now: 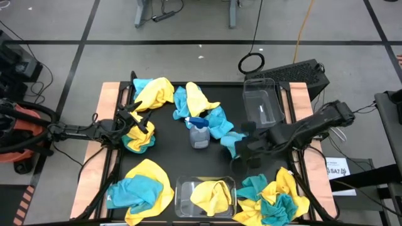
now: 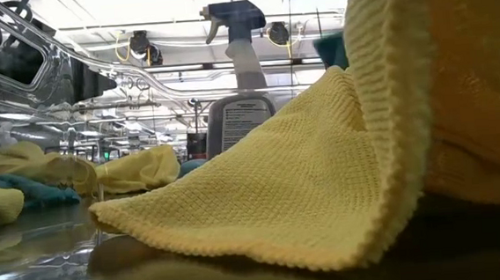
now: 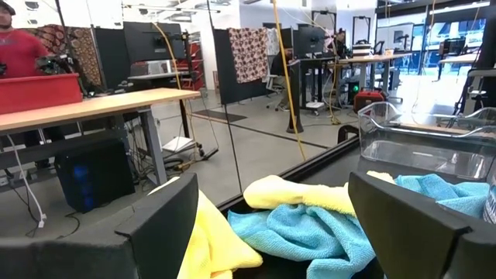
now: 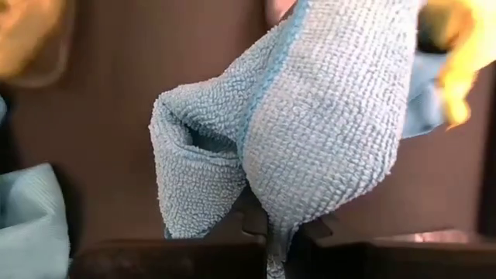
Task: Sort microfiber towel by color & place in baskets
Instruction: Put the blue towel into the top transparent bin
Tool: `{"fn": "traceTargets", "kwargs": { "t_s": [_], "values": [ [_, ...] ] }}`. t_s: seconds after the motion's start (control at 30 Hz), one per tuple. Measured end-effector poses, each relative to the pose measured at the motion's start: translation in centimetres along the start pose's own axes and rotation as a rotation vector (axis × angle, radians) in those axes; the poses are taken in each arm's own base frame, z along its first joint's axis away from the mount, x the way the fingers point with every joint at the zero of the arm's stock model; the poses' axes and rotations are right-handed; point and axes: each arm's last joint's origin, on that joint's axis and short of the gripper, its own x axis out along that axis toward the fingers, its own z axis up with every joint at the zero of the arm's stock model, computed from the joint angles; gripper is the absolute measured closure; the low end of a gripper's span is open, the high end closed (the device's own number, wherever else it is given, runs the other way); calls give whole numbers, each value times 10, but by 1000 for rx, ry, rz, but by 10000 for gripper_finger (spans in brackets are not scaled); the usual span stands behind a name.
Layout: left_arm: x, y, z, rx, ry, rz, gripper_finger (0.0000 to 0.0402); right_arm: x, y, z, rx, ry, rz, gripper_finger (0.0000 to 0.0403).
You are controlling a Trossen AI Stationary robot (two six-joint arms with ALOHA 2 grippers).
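Observation:
Yellow and teal microfiber towels lie in heaps: far left, centre, near left and near right. One clear basket stands at the far right with nothing in it. The other basket at the near edge holds a yellow towel, which fills the low view. My left gripper is open above a yellow-teal heap; its fingers stand either side of towels. My right gripper is shut on a teal towel. My right gripper pinches a bunched part of the teal towel between its two fingers, several layers folded together. The cloth bulges out beyond the fingertips in a loose fold. Whether the towel is clear of the table I cannot tell.
A clear spray bottle with a blue trigger stands upright at the table's middle, just left of my right gripper and beside the centre heap. Dark mat shows between the heaps. A person in red stands in the room beyond.

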Motion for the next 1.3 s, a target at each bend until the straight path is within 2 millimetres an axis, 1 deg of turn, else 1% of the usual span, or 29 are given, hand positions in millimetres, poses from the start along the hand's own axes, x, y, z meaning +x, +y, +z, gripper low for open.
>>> {"fn": "traceTargets", "kwargs": {
  "t_s": [0.1,0.17,0.37,0.5,0.67,0.77,0.87,0.97,1.03,1.13,1.3],
  "values": [
    [0,0,0,0,0,0,63,-23,-17,-6,23,-73,-36,402],
    [0,0,0,0,0,-1,63,-36,-29,-14,47,-108,-60,402],
    [0,0,0,0,0,0,63,-67,-64,-40,136,-175,-221,403],
    [0,0,0,0,0,0,63,-81,-84,-55,201,-202,-338,403],
    [0,0,0,0,0,-1,63,-91,-107,-71,320,-183,-517,403],
    [0,0,0,0,0,-1,63,-92,-119,-79,396,-146,-604,403],
    [0,0,0,0,0,0,63,-91,-130,-84,457,-107,-641,403],
    [0,0,0,0,0,0,63,-87,-138,-87,514,-75,-651,403],
    [0,0,0,0,0,-1,63,-83,-143,-87,541,-58,-620,403],
    [0,0,0,0,0,0,63,-71,-149,-90,569,-23,-565,403],
    [0,0,0,0,0,-1,63,-42,-156,-96,612,56,-487,402]
  ]
}}
